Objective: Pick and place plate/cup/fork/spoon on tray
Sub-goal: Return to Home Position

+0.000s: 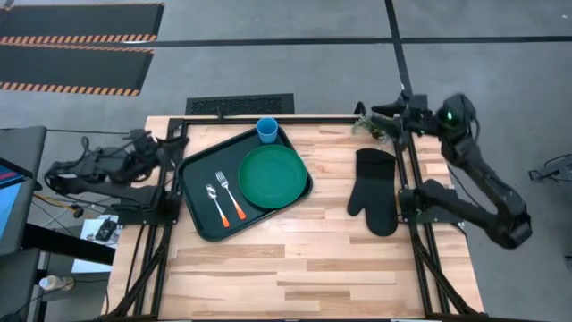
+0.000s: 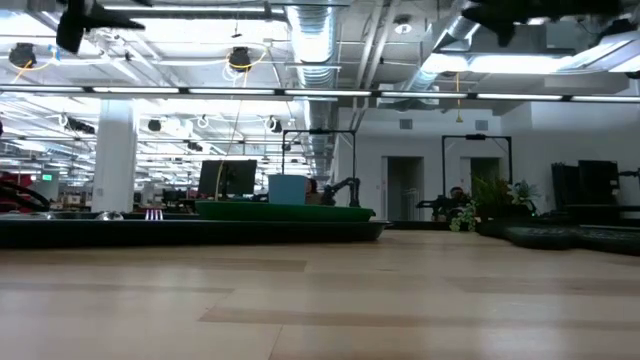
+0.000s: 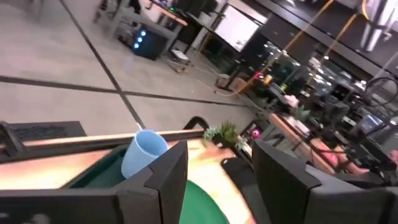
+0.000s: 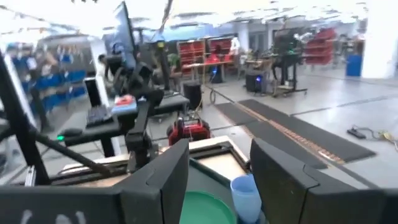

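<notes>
The dark tray (image 1: 198, 192) lies on the table's left half. On it are the green plate (image 1: 273, 176) lying flat in the right half, the light-blue cup (image 1: 267, 131) standing at the far corner, and the spoon (image 1: 214, 201) and fork (image 1: 231, 197) lying side by side in the left half. My left gripper (image 1: 174, 140) is open and empty at the table's far left edge, beside the tray; its wrist view shows the cup (image 3: 144, 152). My right gripper (image 1: 365, 121) is open and empty above the table's far right edge.
A black oven mitt (image 1: 375, 190) lies on the table right of the tray. A small green plant (image 1: 371, 128) sits at the far right edge, by my right gripper. Bare wood stretches along the table's near half.
</notes>
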Controlling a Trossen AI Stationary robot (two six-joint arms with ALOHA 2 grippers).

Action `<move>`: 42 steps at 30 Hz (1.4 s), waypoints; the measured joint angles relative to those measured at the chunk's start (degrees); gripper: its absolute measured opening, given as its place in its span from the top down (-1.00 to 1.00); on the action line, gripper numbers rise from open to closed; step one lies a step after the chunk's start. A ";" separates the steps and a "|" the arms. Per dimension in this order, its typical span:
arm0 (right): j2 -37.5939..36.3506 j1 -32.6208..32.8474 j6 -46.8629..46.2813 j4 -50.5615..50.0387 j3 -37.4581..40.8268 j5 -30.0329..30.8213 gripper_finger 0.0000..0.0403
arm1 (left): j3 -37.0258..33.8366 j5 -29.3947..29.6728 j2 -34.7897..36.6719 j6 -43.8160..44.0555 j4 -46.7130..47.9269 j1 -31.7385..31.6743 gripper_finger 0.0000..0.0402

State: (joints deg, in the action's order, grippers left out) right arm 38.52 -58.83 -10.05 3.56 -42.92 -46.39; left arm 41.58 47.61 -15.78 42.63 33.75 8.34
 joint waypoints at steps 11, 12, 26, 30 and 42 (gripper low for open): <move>-16.78 0.29 -15.74 16.79 23.65 -0.46 0.02 | -23.57 -6.67 14.01 -3.93 -15.70 0.02 0.18; -17.89 0.72 -15.70 16.78 25.01 -0.31 0.02 | -25.14 -7.22 14.65 -4.95 -17.34 0.02 0.18; -26.60 7.25 -15.84 24.13 42.38 2.78 0.02 | -35.25 -12.01 15.58 -6.18 -21.82 0.02 0.18; -26.59 9.31 -13.99 24.11 42.38 3.20 0.01 | -36.76 -12.94 15.49 -7.41 -23.38 0.02 0.18; -26.59 10.56 -8.27 13.23 42.40 3.17 0.02 | -36.78 -12.73 15.53 -12.55 -23.14 0.02 0.18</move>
State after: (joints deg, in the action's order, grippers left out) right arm 11.93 -48.27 -18.33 16.78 -0.51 -43.23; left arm 4.80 34.88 -0.25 30.08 10.61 8.36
